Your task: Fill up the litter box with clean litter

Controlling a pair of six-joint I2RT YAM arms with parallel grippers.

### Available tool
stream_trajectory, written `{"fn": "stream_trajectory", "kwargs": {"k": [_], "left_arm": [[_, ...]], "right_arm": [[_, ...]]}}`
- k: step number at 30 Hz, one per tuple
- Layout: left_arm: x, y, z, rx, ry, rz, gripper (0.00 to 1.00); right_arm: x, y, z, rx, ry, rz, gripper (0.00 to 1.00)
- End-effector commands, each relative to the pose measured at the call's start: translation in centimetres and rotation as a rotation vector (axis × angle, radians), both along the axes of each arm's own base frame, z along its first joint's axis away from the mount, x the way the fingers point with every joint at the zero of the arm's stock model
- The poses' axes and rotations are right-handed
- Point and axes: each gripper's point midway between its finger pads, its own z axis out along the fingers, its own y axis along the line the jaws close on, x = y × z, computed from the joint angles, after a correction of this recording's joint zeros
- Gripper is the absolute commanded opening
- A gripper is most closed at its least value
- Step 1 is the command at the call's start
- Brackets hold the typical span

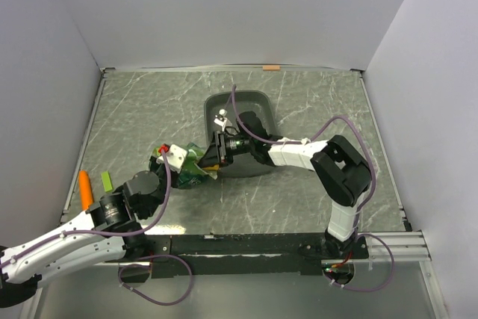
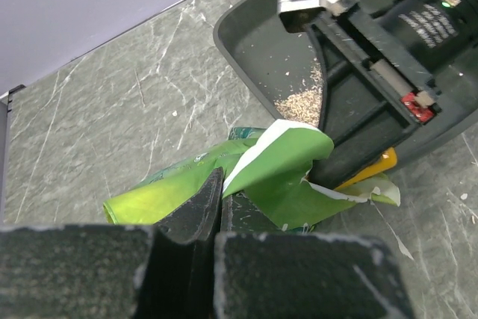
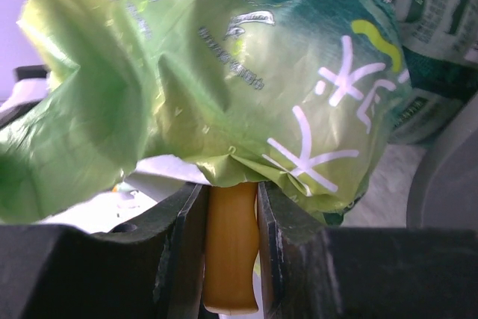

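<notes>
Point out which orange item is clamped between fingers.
The orange handle, pinched by the right gripper beneath the green bag. The other orange piece lies loose, far left in the top view.

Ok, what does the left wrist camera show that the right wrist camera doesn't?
Only the left wrist view shows the small pile of clean litter inside the litter box, and the left tool pinching the green bag. Only the right wrist view shows the right tool clamped on the orange scoop handle, and the bag's white print up close. Both show the green bag, and at least a bit of the orange scoop.
</notes>
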Motion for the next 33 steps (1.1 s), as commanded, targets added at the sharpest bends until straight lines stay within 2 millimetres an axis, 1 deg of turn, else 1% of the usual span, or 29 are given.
{"fn": "stream_trajectory", "kwargs": {"k": [1,2,3,5,6,7,9,10,14,16,23,24,33], "left_arm": [[0.7,0.8,2.7,-0.101,-0.064,0.082,0.01],[0.8,0.9,2.7,-0.102,-0.065,0.089,0.01],[0.8,1.0,2.6,-0.096,-0.064,0.092,0.01],[0.8,1.0,2.5,-0.09,-0.064,0.097,0.01],[0.9,1.0,2.5,-0.091,-0.066,0.098,0.01],[0.9,1.1,2.4,-0.087,-0.066,0.101,0.01],[0.9,1.1,2.3,-0.08,-0.064,0.105,0.01],[1.0,1.0,2.2,-0.077,-0.063,0.105,0.01],[1.1,0.9,1.9,-0.064,-0.057,0.11,0.01],[1.2,0.8,1.6,-0.053,-0.052,0.111,0.01],[1.2,0.9,1.3,-0.041,-0.051,0.115,0.01],[1.2,0.9,1.4,-0.044,-0.054,0.116,0.01],[1.1,1.1,1.7,-0.06,-0.066,0.11,0.01]], "right_arm": [[-0.7,-0.1,2.7,0.167,-0.032,0.036,0.0],[-1.2,-0.4,2.6,0.174,-0.026,0.046,0.0],[-1.3,-0.5,3.5,0.214,-0.056,0.052,0.0],[-1.7,-1.1,3.7,0.232,-0.042,0.051,0.0],[-1.9,-1.3,4.2,0.258,-0.062,0.061,0.0],[-1.8,-1.6,4.4,0.268,-0.057,0.053,0.0],[-2.4,-2.4,4.5,0.281,-0.053,0.056,0.0],[-2.4,-2.7,5.0,0.303,-0.062,0.055,0.0],[-3.0,-4.3,5.8,0.34,-0.079,0.045,0.0],[-3.4,-4.7,6.2,0.357,-0.092,0.048,0.0],[-4.5,-6.5,6.7,0.383,-0.104,0.044,0.0],[-4.4,-6.8,6.7,0.384,-0.105,0.038,0.0],[-5.4,-9.4,7.0,0.388,-0.119,0.009,0.0]]}}
